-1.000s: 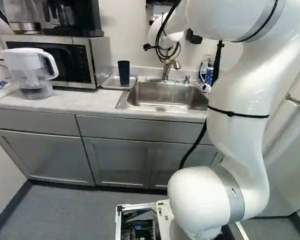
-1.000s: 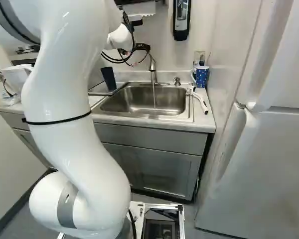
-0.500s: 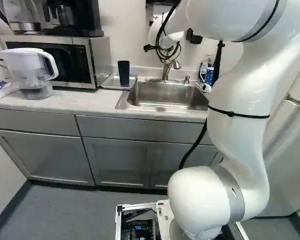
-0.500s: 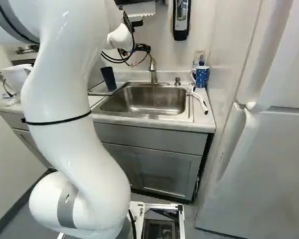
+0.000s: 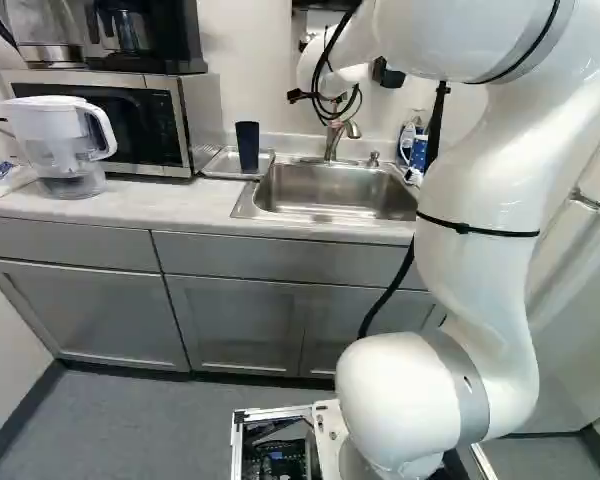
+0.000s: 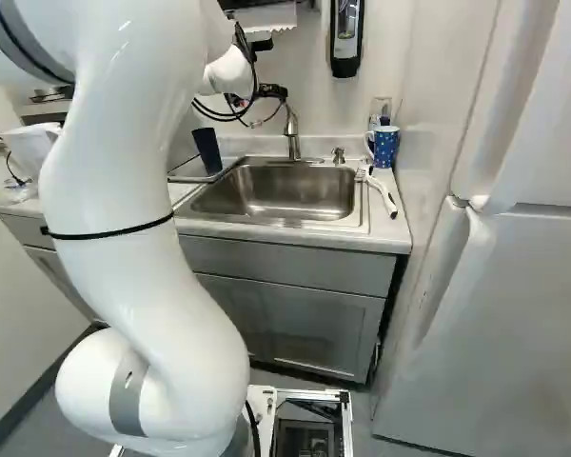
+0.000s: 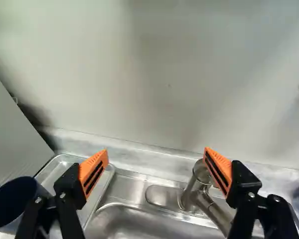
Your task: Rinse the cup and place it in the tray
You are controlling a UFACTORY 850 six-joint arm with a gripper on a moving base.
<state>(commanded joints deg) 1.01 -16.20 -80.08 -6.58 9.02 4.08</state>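
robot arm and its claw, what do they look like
The arm is glossy white, with thick, rounded, tube-like sections, grey bands at the joints and a thin black strap around it. A black cable runs beside it. The claw has two black fingers with bright orange, wedge-shaped pads marked by dark slots.

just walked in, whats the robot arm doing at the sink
The white arm has its open fingers near the faucet, gripping nothing. The dark blue cup stands in the metal tray beside the sink, where the task wants it. No water shows running; whether the cup got rinsed, I can't tell.
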